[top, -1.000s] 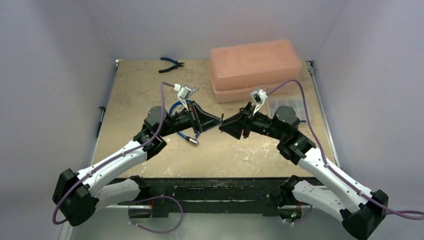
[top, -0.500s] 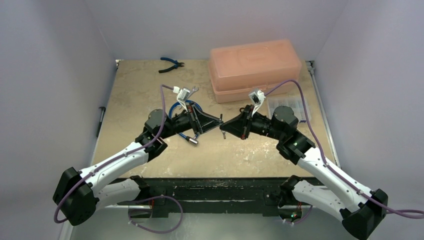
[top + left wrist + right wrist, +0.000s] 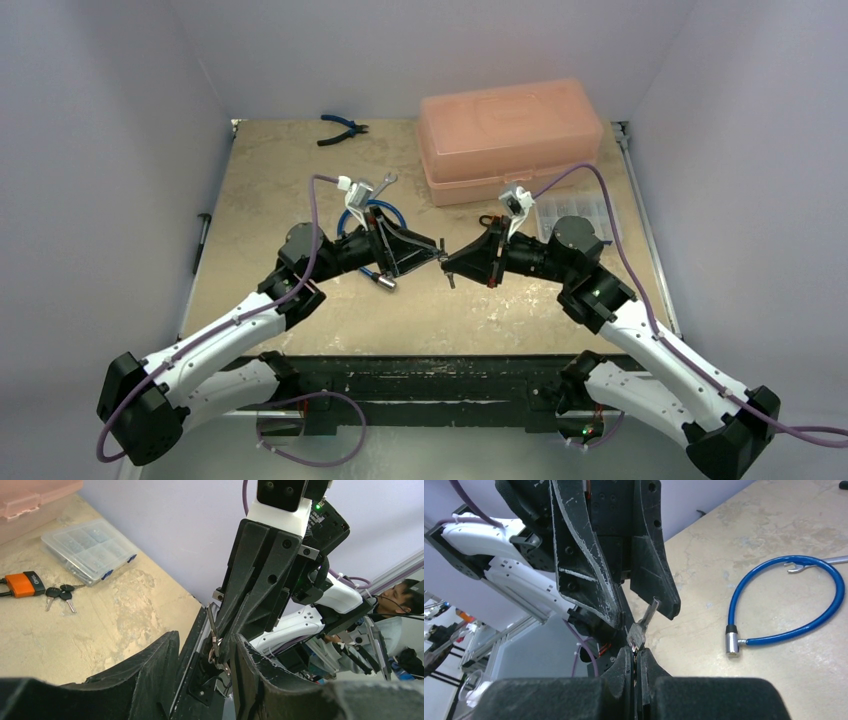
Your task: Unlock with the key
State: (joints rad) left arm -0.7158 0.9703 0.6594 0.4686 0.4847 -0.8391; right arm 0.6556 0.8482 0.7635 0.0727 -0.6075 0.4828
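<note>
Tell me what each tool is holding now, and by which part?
The right tool pinches the small silver metal key by its head, blade pointing out. The left tool stands open around the blade, holding nothing.

The tan desk (image 3: 290, 170) looks spotty and scratched. A blue cable lock (image 3: 732, 644) lies in a loop to the left of the left claw (image 3: 438, 245), with a small silver wrench (image 3: 834, 560) beside it. Blue pliers (image 3: 343, 129) lie far behind that claw. A big pink box (image 3: 510, 125) sits behind the right claw (image 3: 448, 266). Off to its right lie a clear box of little parts (image 3: 87, 550), an orange padlock (image 3: 27, 583) and some keys (image 3: 60, 594).
</note>
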